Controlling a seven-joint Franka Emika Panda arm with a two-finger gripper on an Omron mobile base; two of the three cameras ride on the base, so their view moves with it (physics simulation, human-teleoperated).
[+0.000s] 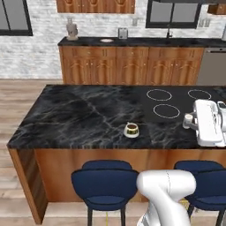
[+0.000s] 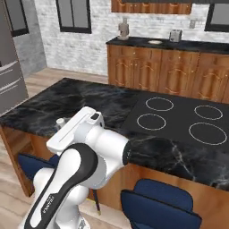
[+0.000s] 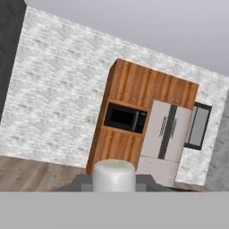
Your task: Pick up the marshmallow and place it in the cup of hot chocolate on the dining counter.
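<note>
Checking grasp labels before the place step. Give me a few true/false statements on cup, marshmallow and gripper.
1. The cup stands on the dining counter. True.
2. The marshmallow is in the cup. False: it sits between the fingertips, off to the cup's right.
3. The gripper is open. False: it is shut on the marshmallow.
4. Blue stools stand at the counter. True.
5. The hand view looks down at the cup. False: it faces a fridge and a microwave.

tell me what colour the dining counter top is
Black marble with thin white veins; the dining counter shows it best in the left base view.
</note>
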